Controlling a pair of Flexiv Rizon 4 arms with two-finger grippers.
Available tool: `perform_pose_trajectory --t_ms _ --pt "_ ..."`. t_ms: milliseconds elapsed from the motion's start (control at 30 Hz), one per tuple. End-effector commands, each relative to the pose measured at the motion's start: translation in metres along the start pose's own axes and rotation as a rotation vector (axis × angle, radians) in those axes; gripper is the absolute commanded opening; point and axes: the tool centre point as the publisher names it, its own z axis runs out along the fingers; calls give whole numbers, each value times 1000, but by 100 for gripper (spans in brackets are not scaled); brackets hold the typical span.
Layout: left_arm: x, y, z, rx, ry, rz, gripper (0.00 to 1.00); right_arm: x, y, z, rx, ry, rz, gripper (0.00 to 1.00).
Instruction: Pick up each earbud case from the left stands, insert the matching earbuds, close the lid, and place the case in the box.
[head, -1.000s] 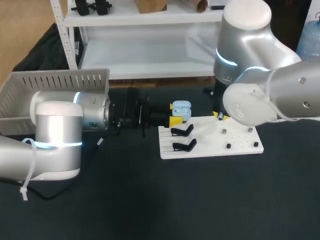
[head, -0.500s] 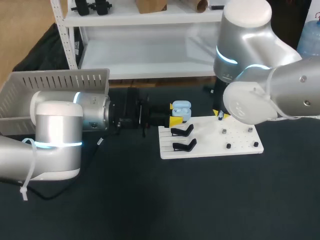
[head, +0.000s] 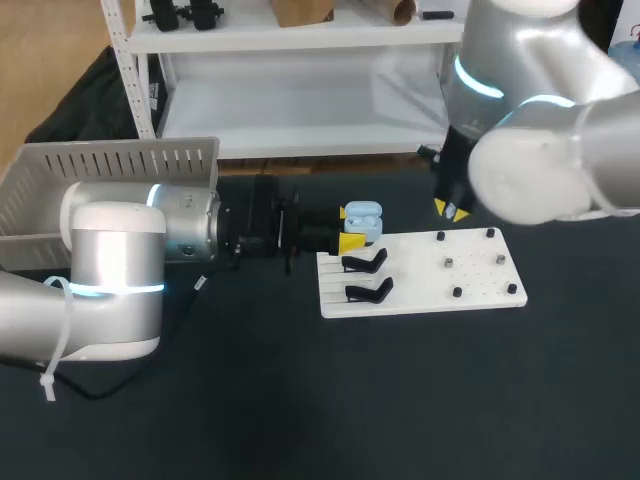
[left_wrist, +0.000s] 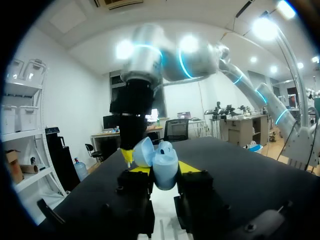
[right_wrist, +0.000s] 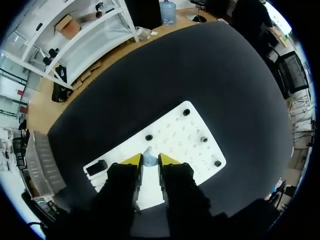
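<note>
A light blue earbud case (head: 362, 218) with its lid up is held just beyond the far left corner of the white board (head: 480, 295); my left gripper (head: 348, 240) is shut on it. In the left wrist view the case (left_wrist: 163, 161) sits between the yellow tips with its lid tipped back. My right gripper (head: 449, 209) hangs above the board's far edge, right of the case. In the right wrist view its fingers are shut on a small pale earbud (right_wrist: 148, 160), high over the board (right_wrist: 175, 135).
Two black stands (head: 365, 262) (head: 368, 290) sit on the board's left part, and several small black pegs (head: 457, 292) dot its right part. A grey slatted box (head: 110, 165) stands at the far left, behind my left arm.
My right arm has lifted off the board and drawn up and back, uncovering the far pegs. The left arm and the case have kept still.
</note>
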Motion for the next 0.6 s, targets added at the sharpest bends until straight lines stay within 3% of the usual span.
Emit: perform_pose_trajectory --t_ms 33,300,600 --pt "0 0 0 -2 -1 1 0 13 -12 -51 -36 31 -7 0" --pt "0 0 0 -2 -1 1 0 39 1 -111 -86 92 -49 0" --pt "0 0 0 -2 -1 1 0 84 31 -129 -102 139 -179 0"
